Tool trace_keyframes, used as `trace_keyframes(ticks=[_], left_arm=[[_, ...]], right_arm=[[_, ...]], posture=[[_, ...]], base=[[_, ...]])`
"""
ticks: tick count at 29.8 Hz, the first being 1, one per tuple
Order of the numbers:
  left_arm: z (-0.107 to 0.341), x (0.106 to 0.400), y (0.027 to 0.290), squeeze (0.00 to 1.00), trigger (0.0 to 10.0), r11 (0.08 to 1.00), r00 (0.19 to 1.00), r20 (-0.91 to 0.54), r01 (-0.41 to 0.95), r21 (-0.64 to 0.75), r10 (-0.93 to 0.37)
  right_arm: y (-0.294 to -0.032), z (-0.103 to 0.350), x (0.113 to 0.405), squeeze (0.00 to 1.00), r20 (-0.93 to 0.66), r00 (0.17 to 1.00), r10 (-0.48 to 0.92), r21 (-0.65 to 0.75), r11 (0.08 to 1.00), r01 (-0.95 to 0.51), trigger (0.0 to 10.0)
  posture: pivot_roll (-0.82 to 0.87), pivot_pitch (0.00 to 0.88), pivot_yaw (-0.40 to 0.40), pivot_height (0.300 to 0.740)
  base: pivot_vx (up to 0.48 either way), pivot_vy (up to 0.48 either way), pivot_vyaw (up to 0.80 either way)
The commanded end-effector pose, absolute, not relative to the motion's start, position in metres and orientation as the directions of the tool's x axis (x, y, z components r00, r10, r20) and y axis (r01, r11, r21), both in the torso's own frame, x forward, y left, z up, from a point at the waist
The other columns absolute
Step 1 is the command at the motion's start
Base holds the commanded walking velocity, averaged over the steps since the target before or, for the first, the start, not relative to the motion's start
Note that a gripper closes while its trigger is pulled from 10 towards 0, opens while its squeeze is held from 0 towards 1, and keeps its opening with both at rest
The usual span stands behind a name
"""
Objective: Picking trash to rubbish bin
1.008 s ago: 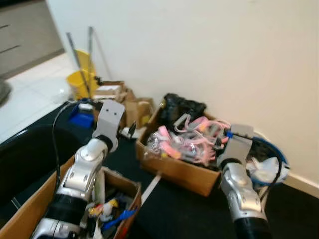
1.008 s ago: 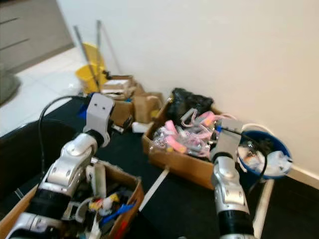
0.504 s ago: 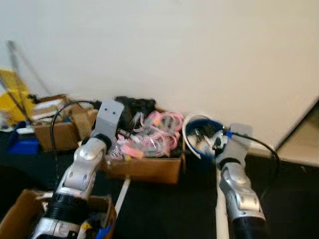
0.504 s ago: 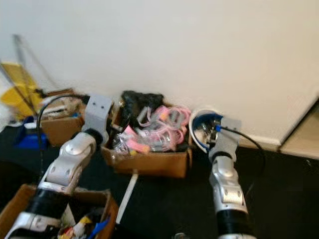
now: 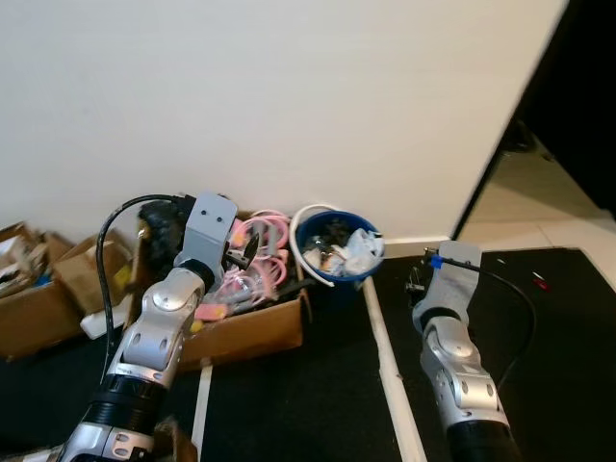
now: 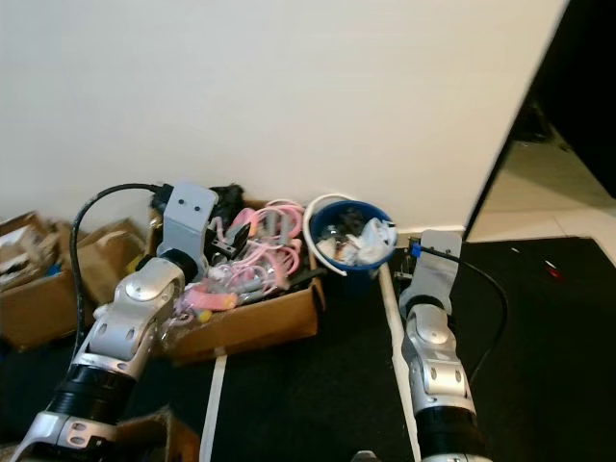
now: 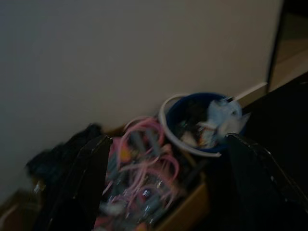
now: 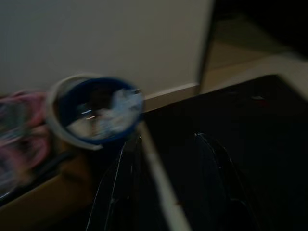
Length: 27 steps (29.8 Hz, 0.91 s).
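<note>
A blue rubbish bin (image 5: pixel 337 252) with a loose white hoop round its rim stands on the floor against the white wall, stuffed with crumpled paper and wrappers. Both arms are raised in front of me. My left gripper (image 7: pixel 168 139) is open and empty, and it looks toward the bin (image 7: pixel 202 120) and the box beside it. My right gripper (image 8: pixel 167 136) is open with nothing between its fingers, above the black mat just right of the bin (image 8: pixel 96 113). A small red scrap (image 5: pixel 542 282) lies on the mat at the far right.
A cardboard box (image 5: pixel 250 322) of pink cables and a black bag touches the bin's left side. More cardboard boxes (image 5: pixel 38 298) sit further left. A white strip (image 5: pixel 385 366) runs across the black mat (image 5: pixel 558 366). A dark doorway (image 5: pixel 568 115) opens at the right.
The camera has swung to the right: the yellow mop bucket and the near box have left the picture, and the doorway has come in. Both arms hold the same pose.
</note>
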<state>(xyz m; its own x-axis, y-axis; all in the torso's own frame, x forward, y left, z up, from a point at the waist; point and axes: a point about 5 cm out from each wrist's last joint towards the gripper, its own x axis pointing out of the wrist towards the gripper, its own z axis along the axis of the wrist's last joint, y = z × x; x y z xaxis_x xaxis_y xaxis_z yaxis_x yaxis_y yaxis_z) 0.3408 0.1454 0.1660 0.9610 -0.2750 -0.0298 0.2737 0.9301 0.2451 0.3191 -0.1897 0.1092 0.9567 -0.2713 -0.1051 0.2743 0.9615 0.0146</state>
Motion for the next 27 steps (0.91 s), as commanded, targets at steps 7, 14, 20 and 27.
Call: trace_keyframes(ticks=[7,14,20,27], left_arm=[[0.16,0.339,0.146,0.0,10.0,0.924,0.959,-0.046,0.282,0.258,-0.28],[0.161,0.338,0.144,0.0,10.0,0.922,0.955,-0.042,0.296,0.25,-0.295],[0.158,0.336,0.142,0.0,10.0,0.919,0.952,-0.051,0.305,0.25,-0.302],[0.156,0.334,0.14,0.0,10.0,0.918,0.946,-0.054,0.324,0.227,-0.32]], right_arm=[[-0.187,0.107,0.316,0.0,-0.115,0.956,-0.27,0.007,0.962,0.272,10.0],[-0.191,0.106,0.313,0.0,-0.12,0.953,-0.28,0.001,0.959,0.282,10.0],[-0.192,0.103,0.308,0.0,-0.129,0.949,-0.286,-0.001,0.958,0.288,10.0],[-0.193,0.102,0.306,0.0,-0.135,0.947,-0.293,-0.002,0.955,0.295,10.0]], posture=[[0.0,0.063,0.086,0.74],[-0.01,0.069,0.09,0.74],[-0.01,0.084,0.092,0.74],[-0.02,0.087,0.095,0.74]], base=[[0.0,0.0,-0.8],[0.0,0.0,-0.8],[0.0,0.0,-0.8],[0.0,0.0,-0.8]])
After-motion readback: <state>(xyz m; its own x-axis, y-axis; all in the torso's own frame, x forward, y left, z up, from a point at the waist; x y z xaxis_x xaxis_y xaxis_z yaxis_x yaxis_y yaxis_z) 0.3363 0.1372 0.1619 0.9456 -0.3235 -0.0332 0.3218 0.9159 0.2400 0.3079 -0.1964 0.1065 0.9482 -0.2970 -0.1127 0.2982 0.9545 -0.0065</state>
